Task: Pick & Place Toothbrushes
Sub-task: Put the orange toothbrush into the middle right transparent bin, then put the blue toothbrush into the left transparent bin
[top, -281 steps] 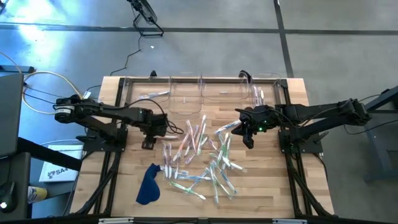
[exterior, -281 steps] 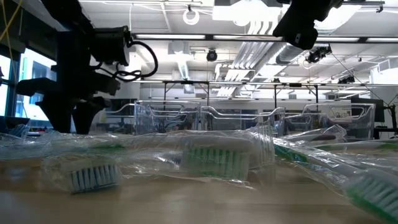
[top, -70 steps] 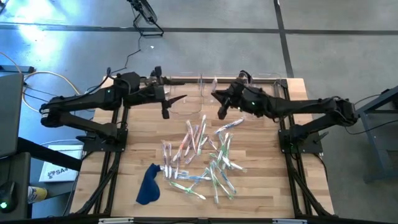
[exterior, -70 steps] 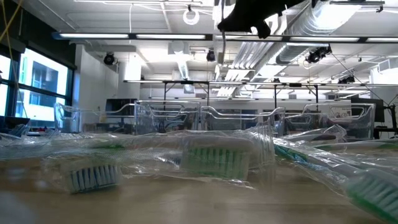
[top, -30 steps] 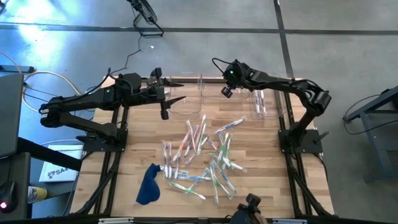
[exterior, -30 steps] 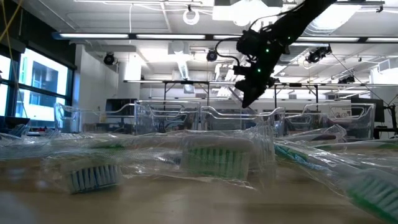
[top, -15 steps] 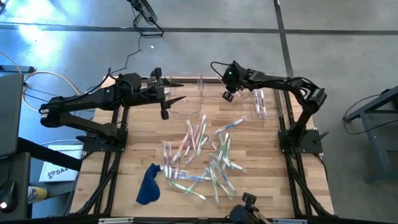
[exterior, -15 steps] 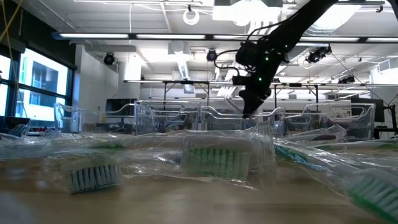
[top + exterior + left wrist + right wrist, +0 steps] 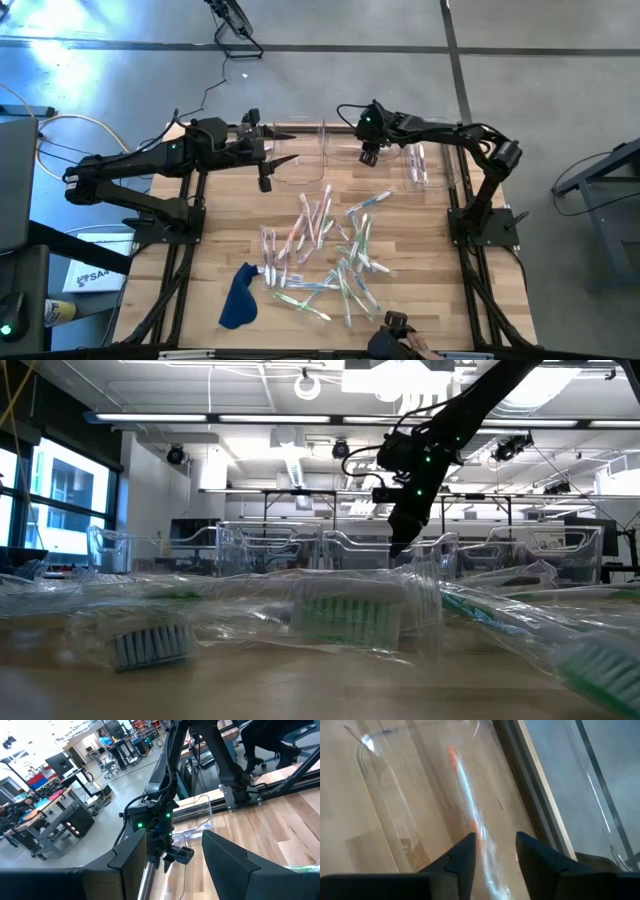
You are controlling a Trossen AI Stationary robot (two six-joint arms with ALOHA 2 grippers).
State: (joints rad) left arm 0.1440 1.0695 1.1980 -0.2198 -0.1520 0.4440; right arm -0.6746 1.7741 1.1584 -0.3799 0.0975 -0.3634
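Since a second ago the right gripper (image 9: 367,156) has dropped a little lower over the far row of clear bins (image 9: 345,140) and its fingers have parted; a wrapped toothbrush (image 9: 470,825) with an orange end now lies blurred beyond them, over a bin floor, and whether it rests there I cannot tell. At far left, the left gripper (image 9: 266,180) hangs released and empty above the second bin from the left. In the middle of the table (image 9: 430,270) lies the pile of toothbrushes (image 9: 325,250). A dark blue cloth (image 9: 238,298) sits near left. More toothbrushes lie in the far right bin (image 9: 418,165).
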